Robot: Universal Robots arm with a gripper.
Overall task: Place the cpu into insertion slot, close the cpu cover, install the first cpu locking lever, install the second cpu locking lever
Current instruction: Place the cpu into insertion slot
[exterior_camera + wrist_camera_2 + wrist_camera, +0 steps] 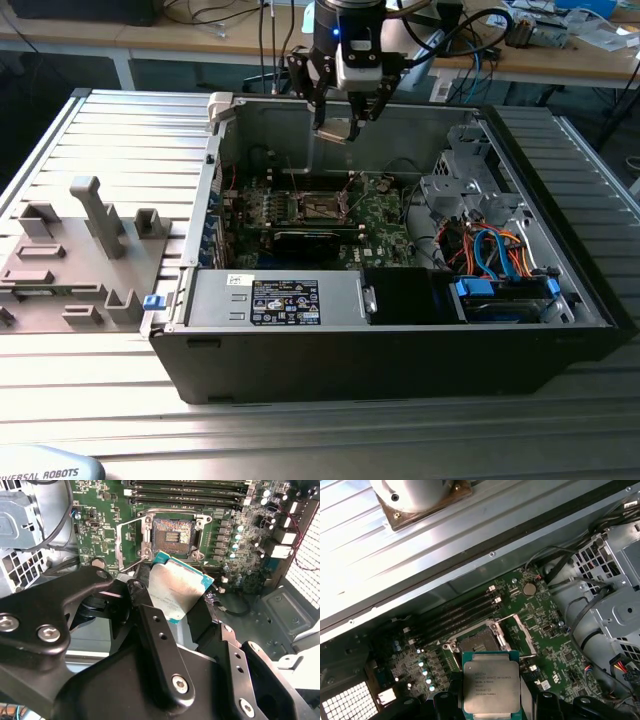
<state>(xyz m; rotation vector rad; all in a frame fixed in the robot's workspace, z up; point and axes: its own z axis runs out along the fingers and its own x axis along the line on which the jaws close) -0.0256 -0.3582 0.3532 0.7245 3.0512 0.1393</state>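
My gripper [343,124] hangs above the open computer case, over its back wall, shut on the cpu [339,132]. In both wrist views the cpu [491,685] [177,586] is a flat silver square with a teal edge, pinched on two opposite sides between my black fingers [203,614]. The insertion slot [479,642] [172,532] [322,207] lies open and bare on the green motherboard [547,630], well below the chip. The cpu cover [526,635] stands tilted up beside the slot. Thin wire levers [120,542] are swung away from the socket.
Long memory slots [455,612] run beside the socket, and a long black card [310,238] sits in front of it. A metal drive cage [468,180] with coloured cables [490,245] fills the exterior view's right. A grey fixture plate [70,250] lies outside the case.
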